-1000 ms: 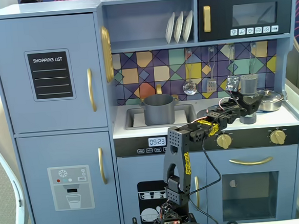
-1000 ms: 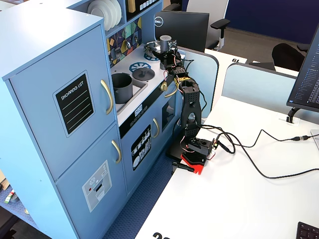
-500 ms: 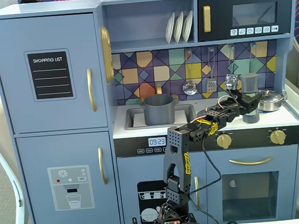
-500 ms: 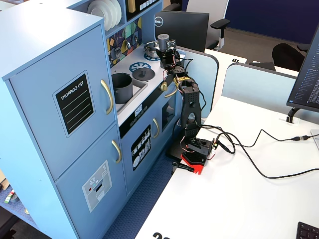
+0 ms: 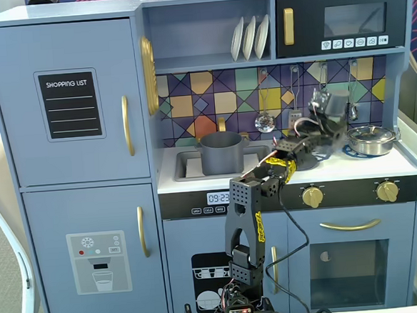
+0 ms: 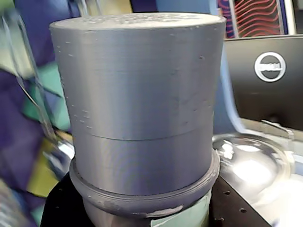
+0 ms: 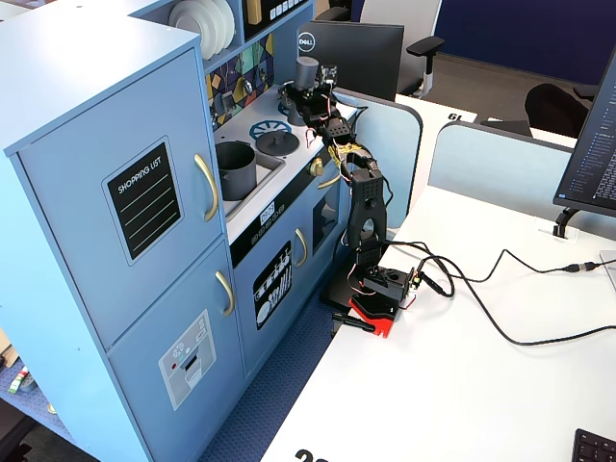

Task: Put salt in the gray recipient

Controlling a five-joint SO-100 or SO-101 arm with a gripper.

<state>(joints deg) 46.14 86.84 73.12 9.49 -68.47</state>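
Observation:
The salt (image 5: 336, 104) is a slim gray shaker held up in the air over the stovetop, slightly tilted and blurred. My gripper (image 5: 332, 121) is shut on its lower part. In the wrist view the salt (image 6: 142, 94) fills the frame, with a strip of pale green label (image 6: 187, 218) at the bottom and black fingers (image 6: 61, 210) on both sides. The gray recipient (image 5: 221, 151), a matte dark pot with side handles, stands in the sink to the left of the gripper. From the side, the salt (image 7: 306, 71) is well behind the gray recipient (image 7: 236, 169).
A shiny steel pan (image 5: 370, 139) sits on the right burner, and in the wrist view the steel pan (image 6: 251, 163) is just right of the shaker. A flat gray lid (image 7: 276, 142) lies on the near burner. Utensils (image 5: 265, 120) hang on the back wall.
The gripper has lifted the salt off the stovetop near the steel pan and carried it up and to the left in the front view. The pot has not moved.

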